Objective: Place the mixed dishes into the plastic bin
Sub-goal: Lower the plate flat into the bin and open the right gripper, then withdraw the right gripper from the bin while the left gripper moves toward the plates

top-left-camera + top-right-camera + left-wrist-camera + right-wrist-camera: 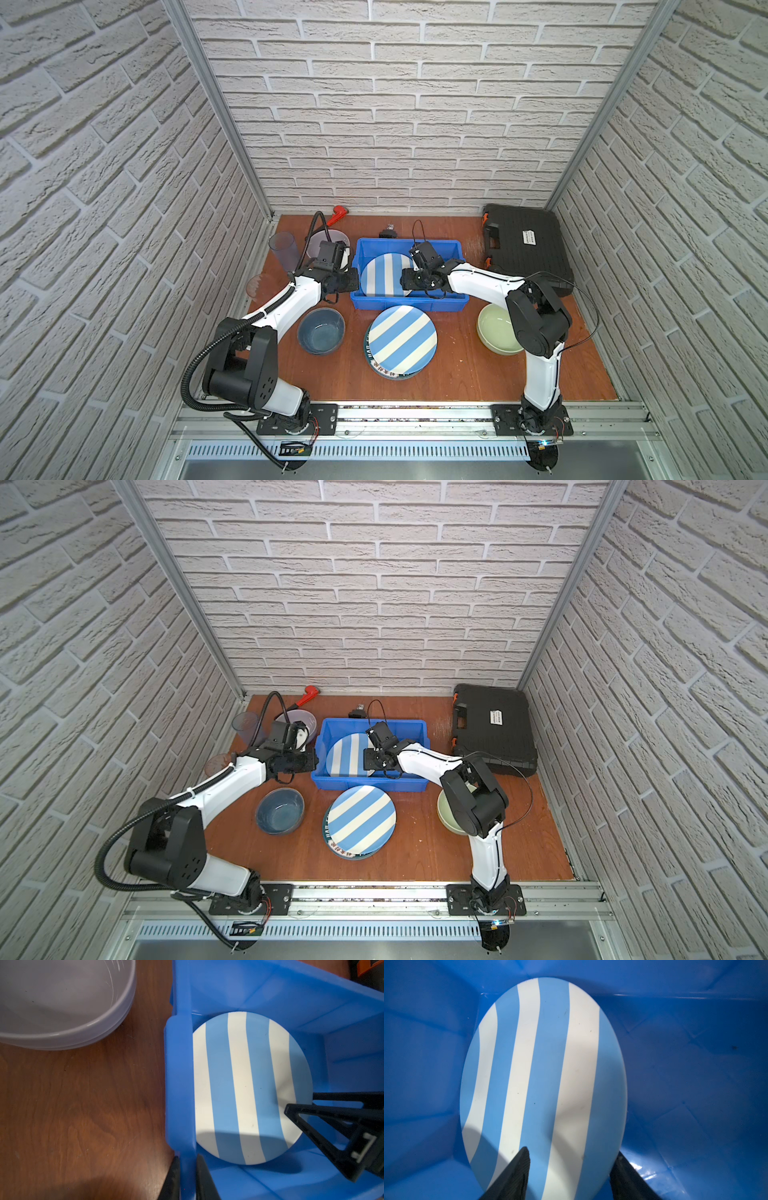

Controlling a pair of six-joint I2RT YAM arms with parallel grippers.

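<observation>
Counted left of the blue bin (pixel 407 306): one grey-tinted tumbler (pixel 283 249), one brown-tinted tumbler (pixel 257 286), two in all; one lilac bowl (pixel 338 237); one dark blue bowl (pixel 321 331). Found left gripper (pixel 188 1176) clamped on the bin's left wall. Found one striped plate (pixel 384 276) lying inside the bin, right gripper (pixel 572 1151) spread open astride its edge. Counted a second striped plate (pixel 402 338) before the bin, atop one lettered plate (pixel 379 366). Noted right of the bin: one pale green bowl (pixel 496 332), one black case (pixel 523 245).
</observation>
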